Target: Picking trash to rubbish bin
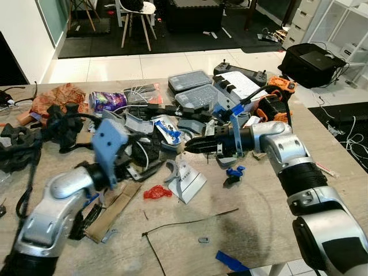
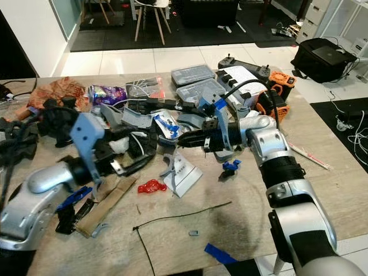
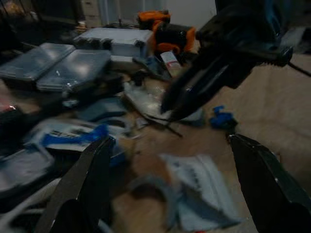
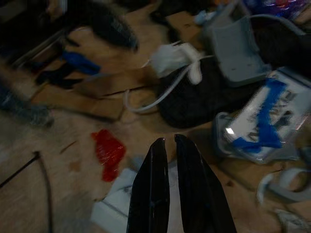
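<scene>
Trash is spread over a wooden table (image 1: 270, 230): a red scrap (image 1: 157, 192), a grey-white torn packaging piece (image 1: 188, 183), a blue-and-white wrapper (image 1: 169, 131), a purple drink can (image 1: 107, 100) and a cardboard strip (image 1: 115, 210). My right gripper (image 1: 191, 146) reaches leftward over the middle of the pile, shut with nothing in it. In the right wrist view its fingertips (image 4: 158, 143) hover above the grey-white piece, with the red scrap (image 4: 109, 153) beside it. My left gripper (image 3: 170, 141) is open and low over the clutter, facing the right gripper (image 3: 194, 92).
Clear plastic cases (image 1: 190, 80), a controller (image 1: 238, 72) and an orange-black tool (image 1: 273, 103) crowd the far side. Black cables (image 1: 23, 141) lie at the left. A black cable tie (image 1: 190, 221) and blue tape (image 1: 233, 261) sit near the front edge. A black bag (image 1: 313, 63) is on the floor.
</scene>
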Controlling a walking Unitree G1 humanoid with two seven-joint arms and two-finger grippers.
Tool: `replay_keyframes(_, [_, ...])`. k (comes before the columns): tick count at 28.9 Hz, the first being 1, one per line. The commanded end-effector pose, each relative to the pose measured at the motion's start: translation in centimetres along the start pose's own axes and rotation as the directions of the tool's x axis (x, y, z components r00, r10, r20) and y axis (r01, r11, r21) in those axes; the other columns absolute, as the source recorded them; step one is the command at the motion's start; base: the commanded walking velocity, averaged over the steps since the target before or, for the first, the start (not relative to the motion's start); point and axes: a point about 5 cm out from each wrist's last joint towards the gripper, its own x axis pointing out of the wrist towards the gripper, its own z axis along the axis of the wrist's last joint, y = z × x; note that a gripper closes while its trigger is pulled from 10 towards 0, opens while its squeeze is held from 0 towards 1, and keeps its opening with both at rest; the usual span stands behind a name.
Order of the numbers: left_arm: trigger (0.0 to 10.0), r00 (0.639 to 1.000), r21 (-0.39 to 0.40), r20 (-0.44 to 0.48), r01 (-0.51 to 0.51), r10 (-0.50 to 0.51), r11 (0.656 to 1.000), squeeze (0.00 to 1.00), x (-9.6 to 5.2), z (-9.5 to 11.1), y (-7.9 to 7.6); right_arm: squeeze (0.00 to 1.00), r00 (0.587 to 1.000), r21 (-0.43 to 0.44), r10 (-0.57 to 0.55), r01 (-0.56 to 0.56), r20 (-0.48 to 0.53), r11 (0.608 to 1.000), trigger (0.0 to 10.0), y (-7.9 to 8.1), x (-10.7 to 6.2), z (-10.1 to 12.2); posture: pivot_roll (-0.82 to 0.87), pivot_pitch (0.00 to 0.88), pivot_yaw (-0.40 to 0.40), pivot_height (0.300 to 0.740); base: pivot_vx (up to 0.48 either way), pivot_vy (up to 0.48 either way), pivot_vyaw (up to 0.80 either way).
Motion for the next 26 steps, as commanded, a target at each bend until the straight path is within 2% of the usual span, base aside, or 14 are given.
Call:
replay_keyframes(1, [10.0,0.998,-0.03,-0.05,0.026,-0.027,0.999,0.0,1.1,-0.4,-0.6,0.0,0.993,-0.026,-0.116,0.117,0.027,0.993,10.0,-0.8,-0.5,1.2,0.05,0.0,-0.035,0.74,0.0,0.0,0.0])
replay_keyframes(3, [10.0,0.998,-0.03,-0.05,0.026,-0.027,0.999,0.0,1.1,-0.4,-0.6,0.0,0.993,-0.026,-0.116,0.117,0.027,0.993,10.0,-0.8,-0.5,1.2,0.05,0.0,-0.035,0.74,0.0,0.0,0.0])
replay_keyframes(4, [10.0,0.997,-0.033,-0.066,0.036,-0.038,0.999,0.0,1.5,-0.6,-0.8,0.0,0.986,-0.021,-0.164,0.164,0.032,0.986,10.0,-1.1,-0.5,1.4,0.04,0.0,-0.033,0.74,0.0,0.0,0.0])
replay_keyframes(5, [10.0,0.997,-0.033,-0.066,0.036,-0.038,0.999,0.0,1.5,-0.6,-0.8,0.0,0.986,-0.021,-0.164,0.164,0.032,0.986,10.0,-1.1,-0.5,1.4,0.04,0.0,-0.033,0.74,0.0,0.0,0.0])
replay_keyframes(6, [10.0,0.996,-0.041,-0.09,0.025,-0.028,0.999,0.0,2.0,-1.1,-0.9,0.0,0.974,-0.026,-0.228,0.228,0.019,0.973,10.0,-1.4,-0.6,1.3,0.04,0.0,-0.031,0.74,0.0,0.0,0.0])
replay_keyframes(9, [10.0,0.978,0.021,-0.167,-0.122,0.124,0.992,0.0,2.6,-3.0,0.8,0.0,0.936,0.0,-0.351,0.351,0.001,0.936,10.0,-1.8,-1.0,0.6,0.03,0.0,-0.02,0.74,0.0,0.0,0.0])
replay_keyframes(11, [10.0,0.971,0.037,-0.179,-0.157,0.161,0.987,0.0,2.4,-3.3,1.1,0.0,0.924,0.017,-0.383,0.383,-0.008,0.923,10.0,-1.9,-1.3,0.3,0.03,0.0,-0.02,0.74,0.0,0.0,0.0])
replay_keyframes(16, [10.0,0.963,0.065,-0.182,-0.188,0.197,0.98,0.0,1.9,-3.0,1.5,0.0,0.913,0.036,-0.409,0.408,-0.004,0.912,10.0,-1.9,-1.4,0.1,0.03,0.0,-0.02,0.74,0.0,0.0,0.0])
replay_keyframes(20, [10.0,0.963,0.079,-0.182,-0.19,0.201,0.979,0.0,1.1,-2.4,1.5,0.0,0.912,0.046,-0.41,0.408,0.022,0.912,10.0,-1.0,-0.6,0.3,0.02,0.0,-0.007,0.74,0.0,0.0,0.0])
replay_keyframes(23, [10.0,0.966,0.067,-0.169,-0.186,0.194,0.98,0.0,1.0,-2.1,1.6,0.0,0.91,0.056,-0.414,0.413,0.018,0.909,10.0,-0.5,0.0,0.2,0.01,0.0,-0.001,0.74,0.0,0.0,0.0])
replay_keyframes(26, [10.0,0.971,0.037,-0.16,-0.177,0.18,0.984,0.0,0.5,-1.7,1.3,0.0,0.907,0.077,-0.422,0.42,0.007,0.904,10.0,0.1,-0.3,0.0,0.01,0.0,-0.014,0.74,0.0,0.0,0.0])
